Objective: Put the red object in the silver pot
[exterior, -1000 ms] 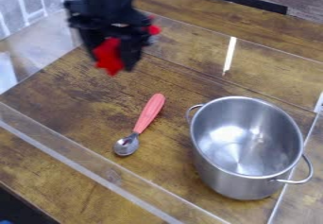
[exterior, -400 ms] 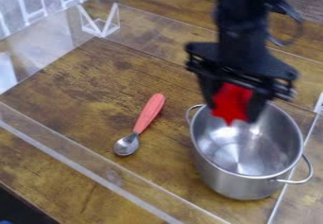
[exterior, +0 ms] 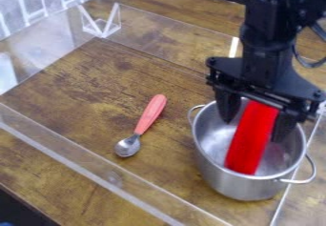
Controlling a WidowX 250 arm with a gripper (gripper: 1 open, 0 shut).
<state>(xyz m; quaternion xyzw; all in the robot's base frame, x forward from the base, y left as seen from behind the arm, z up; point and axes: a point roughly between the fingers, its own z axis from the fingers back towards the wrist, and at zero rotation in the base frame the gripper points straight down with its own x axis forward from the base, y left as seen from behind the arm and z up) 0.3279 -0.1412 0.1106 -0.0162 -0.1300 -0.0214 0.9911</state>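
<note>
The red object [exterior: 251, 139], a long bright red block, stands tilted inside the silver pot [exterior: 237, 186], its lower end down in the bowl and its upper end rising between the fingers. My gripper [exterior: 265, 111] hangs right over the pot, pointing steeply down. Its black fingers [exterior: 226, 101] are spread wider than the block, with a gap on the left side, so the gripper is open. The pot sits at the right front of the wooden table.
A metal spoon with a pinkish-red handle [exterior: 143, 123] lies left of the pot. A clear plastic wall [exterior: 76, 163] borders the table's front and left. A small clear stand [exterior: 99, 20] sits at the back left.
The gripper carried the red block from the back left to above the pot and lowered slightly. Its jaws then spread, and the block slid down into the pot.
</note>
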